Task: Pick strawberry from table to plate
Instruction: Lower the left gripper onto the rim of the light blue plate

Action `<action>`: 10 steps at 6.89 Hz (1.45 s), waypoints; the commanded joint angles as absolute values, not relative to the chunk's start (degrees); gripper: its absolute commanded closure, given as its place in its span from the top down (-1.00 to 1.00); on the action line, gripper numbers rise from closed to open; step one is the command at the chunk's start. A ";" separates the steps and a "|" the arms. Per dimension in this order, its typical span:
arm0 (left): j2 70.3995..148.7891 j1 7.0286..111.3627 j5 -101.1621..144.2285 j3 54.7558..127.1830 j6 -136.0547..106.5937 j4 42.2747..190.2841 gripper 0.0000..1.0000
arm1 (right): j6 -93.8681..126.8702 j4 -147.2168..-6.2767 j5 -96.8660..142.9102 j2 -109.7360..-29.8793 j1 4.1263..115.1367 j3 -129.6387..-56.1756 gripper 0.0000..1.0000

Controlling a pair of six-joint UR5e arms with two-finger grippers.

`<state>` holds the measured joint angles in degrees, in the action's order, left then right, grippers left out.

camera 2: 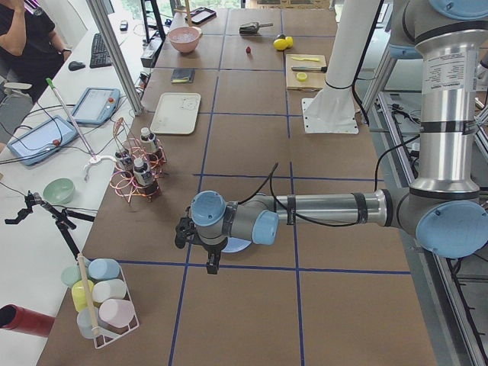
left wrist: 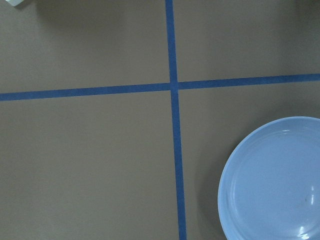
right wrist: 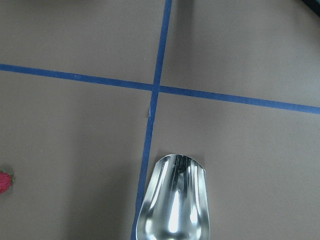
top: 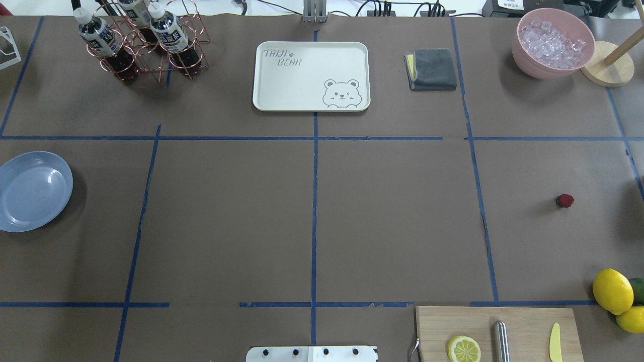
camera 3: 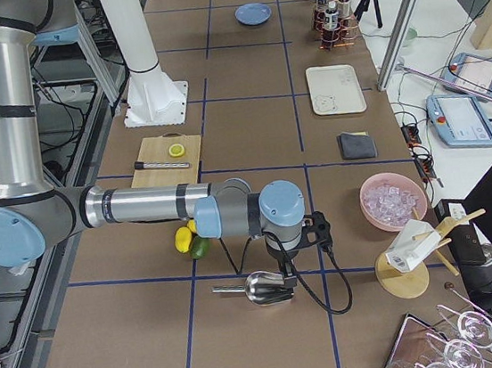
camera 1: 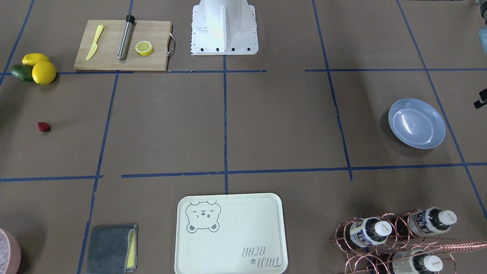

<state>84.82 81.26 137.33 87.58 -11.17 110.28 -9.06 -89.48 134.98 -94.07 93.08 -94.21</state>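
Observation:
The strawberry (camera 1: 43, 126) (top: 564, 200) is a tiny dark red berry lying alone on the brown table (top: 392, 221), on the robot's right side. It also shows at the left edge of the right wrist view (right wrist: 4, 181). The pale blue plate (camera 1: 416, 123) (top: 32, 191) (left wrist: 272, 182) lies empty at the far left end of the table. My left gripper (camera 2: 212, 265) hangs over the plate's edge. My right gripper (camera 3: 286, 276) hangs over a metal scoop (right wrist: 175, 200), right of the berry. Both show only in side views, and both are open.
A cutting board (camera 1: 121, 45) carries a lemon half, a yellow knife and a steel rod. Lemons (camera 1: 43, 72) and an avocado lie beside it. The bear tray (top: 311, 75), a grey cloth (top: 431, 69), a bottle rack (top: 141, 40) and a pink ice bowl (top: 552, 42) line the far edge.

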 commanded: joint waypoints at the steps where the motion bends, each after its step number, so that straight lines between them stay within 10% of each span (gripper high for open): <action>1: 83.76 76.92 137.55 82.38 -18.16 122.90 1.00 | -9.05 -89.47 135.00 -94.04 93.08 -94.22 1.00; 6: 83.76 66.63 133.96 76.11 -32.25 141.24 0.77 | -9.05 -89.38 135.00 -93.87 93.08 -94.66 1.00; 10: 83.76 66.27 133.86 75.50 -32.26 141.15 -0.27 | -9.05 -89.47 135.00 -93.95 93.08 -95.01 1.00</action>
